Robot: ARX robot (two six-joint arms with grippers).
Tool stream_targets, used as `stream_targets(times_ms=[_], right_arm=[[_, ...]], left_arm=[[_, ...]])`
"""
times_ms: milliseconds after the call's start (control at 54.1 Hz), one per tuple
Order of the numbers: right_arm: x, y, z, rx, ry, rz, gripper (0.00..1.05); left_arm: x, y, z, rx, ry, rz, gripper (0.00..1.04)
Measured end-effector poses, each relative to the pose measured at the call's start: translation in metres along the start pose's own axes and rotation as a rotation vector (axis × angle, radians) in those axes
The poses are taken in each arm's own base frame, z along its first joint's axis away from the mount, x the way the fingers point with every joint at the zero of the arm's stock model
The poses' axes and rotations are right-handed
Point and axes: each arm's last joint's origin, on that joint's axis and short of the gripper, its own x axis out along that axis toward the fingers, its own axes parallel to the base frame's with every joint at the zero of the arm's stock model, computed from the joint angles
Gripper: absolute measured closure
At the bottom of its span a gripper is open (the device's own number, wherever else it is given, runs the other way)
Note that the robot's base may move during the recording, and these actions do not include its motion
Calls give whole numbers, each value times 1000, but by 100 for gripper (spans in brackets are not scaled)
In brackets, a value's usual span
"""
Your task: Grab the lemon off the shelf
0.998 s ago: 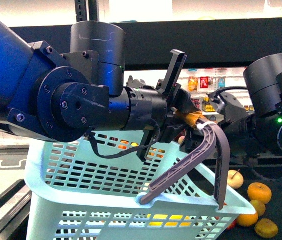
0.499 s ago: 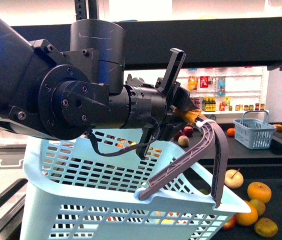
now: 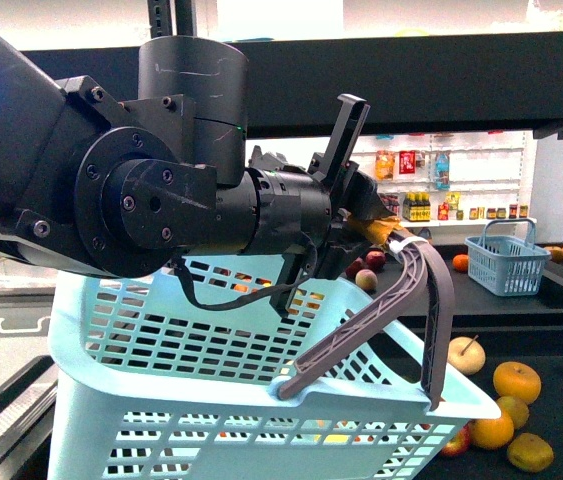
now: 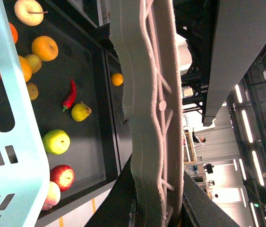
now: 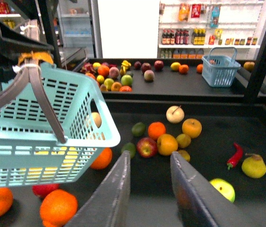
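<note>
A small yellow lemon (image 5: 184,140) lies among oranges and a red apple on the black shelf tray (image 5: 208,165), and it also shows as the lemon (image 4: 34,62) in the left wrist view. My right gripper (image 5: 149,158) hangs open above bare tray, nearer than the fruit cluster and a little to its left, with nothing between its fingers. My left gripper (image 3: 386,232) is shut on the grey basket handle (image 3: 429,300) and holds the light blue basket (image 3: 211,380) up over the shelf (image 3: 561,365). In the left wrist view the handle (image 4: 147,94) runs down into the left gripper (image 4: 151,208).
Loose fruit is scattered on the tray: oranges (image 5: 57,205), a green apple (image 5: 222,188), a pear (image 5: 254,165) and a red chili (image 5: 235,155). A small blue basket (image 5: 219,70) stands on the far tier. White shelves of bottles (image 5: 203,33) are behind.
My right arm, at the right of the front view a second ago, has left that view. The held basket has shifted only slightly.
</note>
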Motion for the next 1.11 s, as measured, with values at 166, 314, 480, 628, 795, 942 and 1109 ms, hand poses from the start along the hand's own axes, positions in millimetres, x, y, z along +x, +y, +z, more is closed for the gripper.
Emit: stream_targets(times_ms=[166, 314, 480, 628, 795, 942, 1109], right_arm=[[-7, 0, -10, -2, 2, 0, 102], [-13, 0, -18, -2, -18, -1, 102], [-12, 0, -27, -2, -4, -1, 102], [-12, 0, -30, -2, -9, -1, 102], [-12, 0, -35, -2, -6, -1, 102], [-12, 0, -37, -2, -5, -1, 84], [-12, 0, -37, -2, -5, -1, 56]], left_arm=[[0, 0, 0, 0, 1, 0, 94], [0, 0, 0, -2, 1, -1, 94], [0, 0, 0, -2, 0, 0, 94], [0, 0, 0, 0, 0, 0, 94], [0, 0, 0, -2, 0, 0, 94], [0, 0, 0, -2, 0, 0, 94], [0, 0, 0, -1, 0, 0, 94]])
